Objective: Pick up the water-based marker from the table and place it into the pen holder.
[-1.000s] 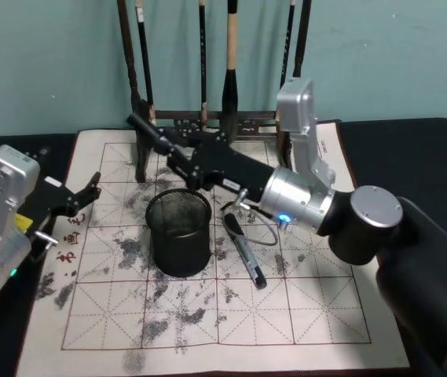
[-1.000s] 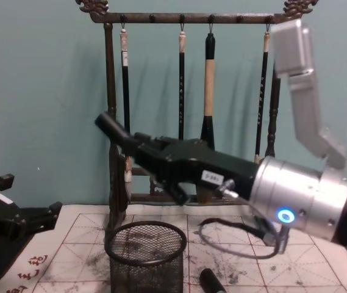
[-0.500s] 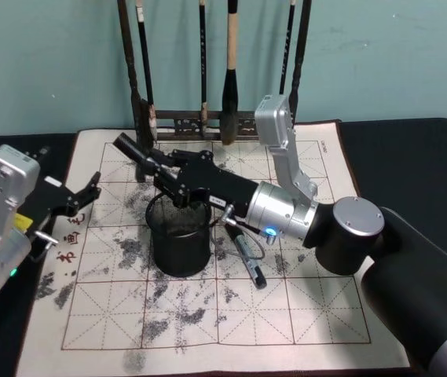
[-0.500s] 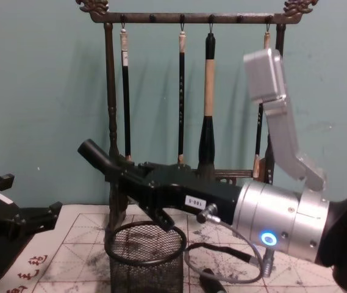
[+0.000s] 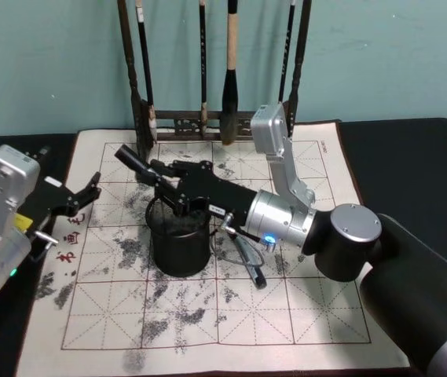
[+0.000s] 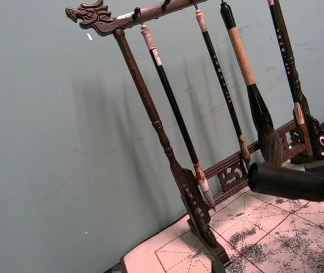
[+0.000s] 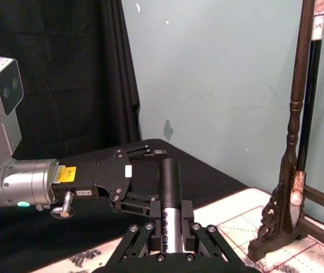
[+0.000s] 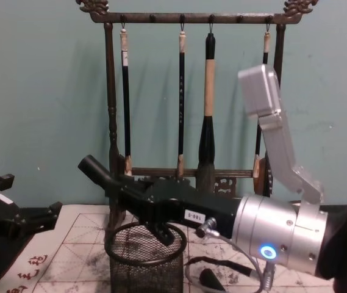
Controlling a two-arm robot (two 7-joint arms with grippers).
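Lower than a second ago, the right claw point(image 5: 166, 181) has come down from in front of the brush rack point(image 5: 139, 110) to hang just over the pen holder point(image 5: 180, 251), and from the chest its underside point(image 8: 161, 229) sits at the mesh cup's rim point(image 8: 146, 268). It is closed tight on the marker point(image 5: 133, 162), a black barrel held at a slant. The free end of the marker point(image 8: 96, 171) points up towards the mat's rear left corner, clear of the cup. The other end is hidden inside the claw, so whether it has entered the cup cannot be told. The right wrist camera looks along the barrel point(image 7: 170, 187) clamped between the fingers. The pen holder stands upright on the ink-stained practice mat point(image 5: 286, 314), a little left of the mat's middle, and the mat lies on the black bench point(image 5: 412, 157). A second dark pen point(image 5: 247, 259) lies flat on the mat just beside the cup, on its right. The rack of hanging brushes stands along the mat's rear edge. The left claw point(image 5: 70, 206) is parked at the mat's left edge, its fingers spread and holding nothing.
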